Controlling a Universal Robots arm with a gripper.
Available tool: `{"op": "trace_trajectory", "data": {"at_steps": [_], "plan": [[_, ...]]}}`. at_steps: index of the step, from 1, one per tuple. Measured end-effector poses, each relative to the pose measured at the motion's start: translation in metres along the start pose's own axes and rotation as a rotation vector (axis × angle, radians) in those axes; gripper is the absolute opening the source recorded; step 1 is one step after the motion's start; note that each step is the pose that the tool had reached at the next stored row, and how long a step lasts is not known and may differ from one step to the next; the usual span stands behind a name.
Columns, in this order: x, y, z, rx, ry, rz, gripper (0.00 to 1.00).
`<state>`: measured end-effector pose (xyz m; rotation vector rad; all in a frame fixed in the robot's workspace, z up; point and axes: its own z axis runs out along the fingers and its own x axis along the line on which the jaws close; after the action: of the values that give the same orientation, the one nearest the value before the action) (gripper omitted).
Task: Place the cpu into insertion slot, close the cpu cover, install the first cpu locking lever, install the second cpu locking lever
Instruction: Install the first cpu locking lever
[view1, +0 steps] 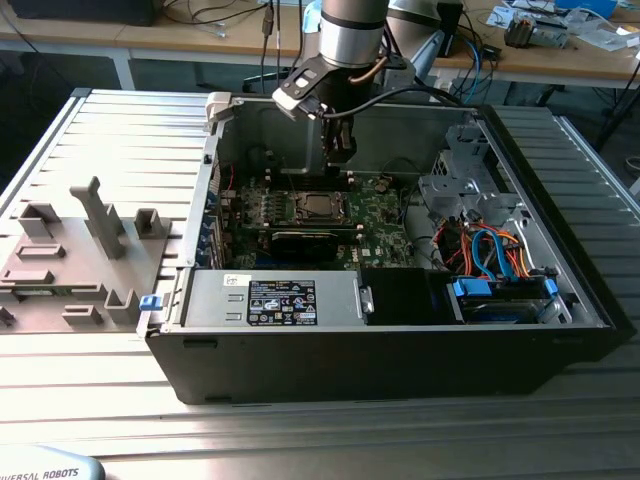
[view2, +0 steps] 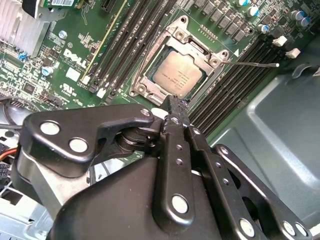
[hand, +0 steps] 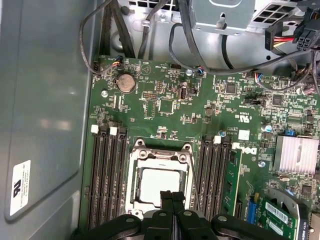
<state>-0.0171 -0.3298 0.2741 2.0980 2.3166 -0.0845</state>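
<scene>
The cpu (view2: 174, 75) lies flat in the insertion slot (view2: 141, 90) on the green board, its silver top showing through the cut-out of the cpu cover (view2: 201, 50), which lies down over it. A thin wire locking lever (view2: 255, 63) sticks out sideways from the socket over the memory slots. My gripper (view2: 176, 103) hangs just above the socket's edge, shut with nothing in it. In the first wrist view the cpu (hand: 156, 184) and cover (hand: 159, 161) sit just beyond the gripper (hand: 172, 197). The exterior view shows the gripper (view1: 338, 150) above the slot (view1: 318, 207).
Long memory slots (hand: 109, 180) flank the socket on both sides. A finned heatsink (hand: 295, 155) and loose cables (hand: 200, 55) are nearby. The case's metal walls (view1: 215, 190), drive cage with coloured cables (view1: 490, 250) and grey power supply (view1: 290, 300) surround the board. A grey fixture (view1: 90, 250) stands outside.
</scene>
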Motion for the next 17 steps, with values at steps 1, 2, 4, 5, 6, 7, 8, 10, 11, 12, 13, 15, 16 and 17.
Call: {"op": "trace_trajectory", "data": {"at_steps": [1,2,4,5,6,7,8,10,11,12,13,15,16,17], "plan": [[0.0000,0.0000,0.0000,-0.0001,0.0000,-0.003,0.11],[0.0000,0.0000,0.0000,-0.0002,-0.0001,-0.004,0.11],[0.0000,0.0000,0.0000,-0.0004,-0.0003,-0.008,0.11],[0.0000,0.0000,0.0000,-0.0005,-0.0003,-0.009,0.11],[0.0000,0.0000,0.0000,-0.0005,-0.0003,-0.011,0.11],[0.0000,0.0000,0.0000,-0.0006,-0.0003,-0.012,0.11],[0.0000,0.0000,0.0000,-0.0006,-0.0004,-0.013,0.11],[0.0000,0.0000,0.0000,-0.0008,-0.0005,-0.018,0.11],[0.0000,0.0000,0.0000,-0.0009,-0.0005,-0.019,0.11],[0.0000,0.0000,0.0000,-0.0010,-0.0006,-0.020,0.11],[0.0000,0.0000,0.0000,-0.0011,-0.0006,-0.022,0.11],[0.0000,0.0000,0.0000,-0.0012,-0.0008,-0.026,0.11],[0.0000,0.0000,0.0000,-0.0013,-0.0008,-0.027,0.11],[0.0000,0.0000,0.0000,-0.0013,-0.0008,-0.029,0.11]]}}
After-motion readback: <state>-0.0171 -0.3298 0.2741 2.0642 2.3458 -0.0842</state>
